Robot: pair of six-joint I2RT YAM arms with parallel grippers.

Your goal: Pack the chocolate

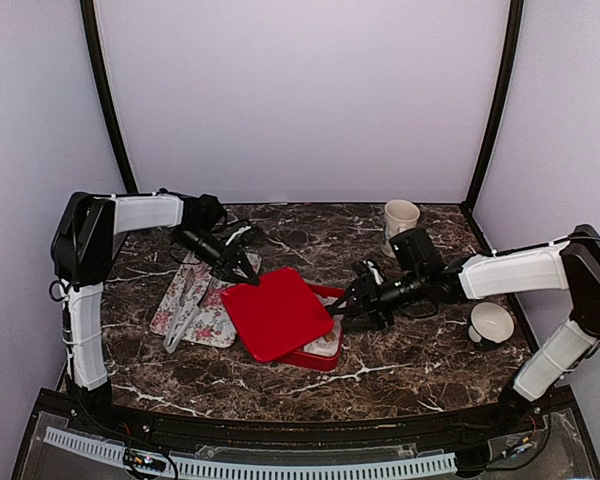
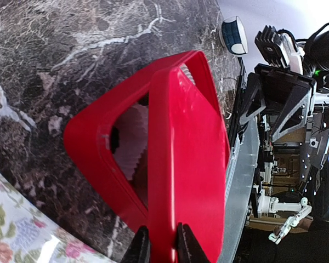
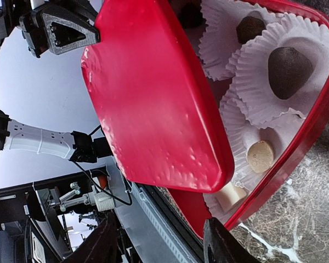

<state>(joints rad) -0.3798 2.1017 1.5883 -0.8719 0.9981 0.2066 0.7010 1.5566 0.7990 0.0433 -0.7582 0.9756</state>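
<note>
**Lid askew over filled tray**

The left pincer is closed narrow on the far edge of the red lid. The lid sits skewed and offset left of the red tray. The chocolates sit in paper cups inside the tray, uncovered on the right. The right pincer stands part open just beside the tray's right edge; contact unclear. Judgement: the lid must shift rightward to seat, and the left arm is in place to do it.
</note>
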